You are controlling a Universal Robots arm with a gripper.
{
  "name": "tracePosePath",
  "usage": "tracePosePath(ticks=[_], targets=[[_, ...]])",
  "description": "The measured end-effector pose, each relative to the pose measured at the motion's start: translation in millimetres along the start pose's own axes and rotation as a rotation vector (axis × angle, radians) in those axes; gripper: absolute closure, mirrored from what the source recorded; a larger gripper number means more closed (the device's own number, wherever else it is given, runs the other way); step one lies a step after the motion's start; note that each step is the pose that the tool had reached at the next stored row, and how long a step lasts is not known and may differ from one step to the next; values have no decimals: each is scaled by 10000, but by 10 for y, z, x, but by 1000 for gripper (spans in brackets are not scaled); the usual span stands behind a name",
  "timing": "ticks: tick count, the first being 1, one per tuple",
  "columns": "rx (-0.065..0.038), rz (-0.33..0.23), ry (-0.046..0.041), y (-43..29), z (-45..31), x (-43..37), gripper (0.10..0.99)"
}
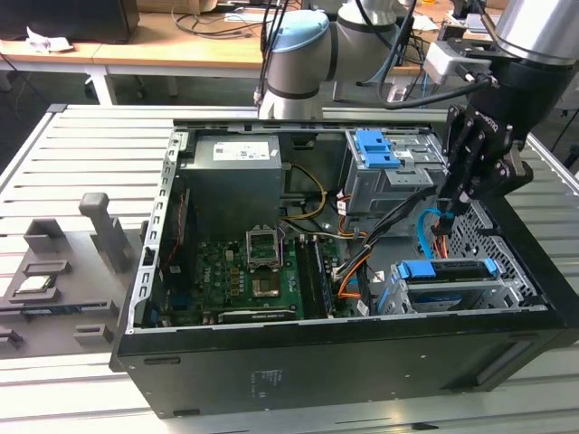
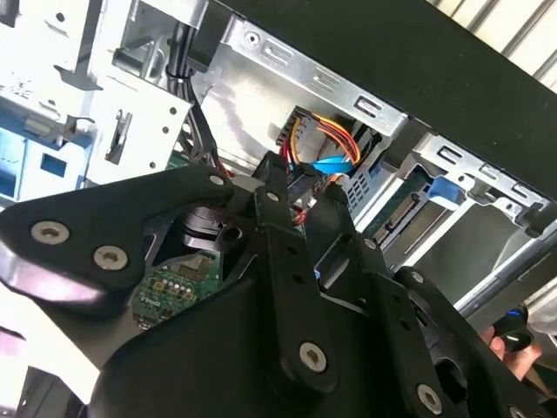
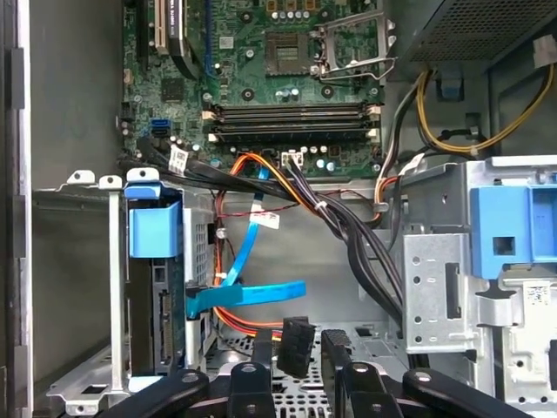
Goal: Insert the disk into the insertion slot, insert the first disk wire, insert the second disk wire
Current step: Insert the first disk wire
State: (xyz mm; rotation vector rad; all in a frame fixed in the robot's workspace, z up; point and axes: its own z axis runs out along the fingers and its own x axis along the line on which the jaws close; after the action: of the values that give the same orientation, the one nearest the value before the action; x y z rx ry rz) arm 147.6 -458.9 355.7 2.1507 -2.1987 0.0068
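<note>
First wrist view: the nearly closed hand (image 3: 298, 338) pinches the first disk wire (image 3: 296, 344) by its black plug, near the disk (image 3: 155, 228) sitting in the insertion slot (image 3: 115, 287); I think the plug needs lining up.

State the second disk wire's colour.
The second disk wire is light blue; first wrist view shows best.

The claw (image 3: 296, 341) is matt black with bright metal screw heads. The wire bundle (image 3: 244, 320) has smooth plastic sheaths and a matt black plastic plug. The blue cable (image 3: 251, 237) is flat, slightly glossy plastic. The slot (image 3: 113, 287) is bare, dull-shining sheet metal, and the disk (image 3: 155, 228) has a smooth blue plastic caddy. At the exterior view's left, the tabletop (image 1: 90, 145) is ribbed pale metal. The case (image 1: 362, 371) is matt black.
</note>
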Motion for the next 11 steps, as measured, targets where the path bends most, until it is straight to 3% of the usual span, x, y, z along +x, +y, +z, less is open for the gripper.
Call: tracePosePath(ticks=[4, 9, 11], targets=[[6, 12, 292, 0, 42, -2, 725], [7, 15, 348, -1, 64, -3, 737], [7, 16, 353, -1, 63, -3, 867]])
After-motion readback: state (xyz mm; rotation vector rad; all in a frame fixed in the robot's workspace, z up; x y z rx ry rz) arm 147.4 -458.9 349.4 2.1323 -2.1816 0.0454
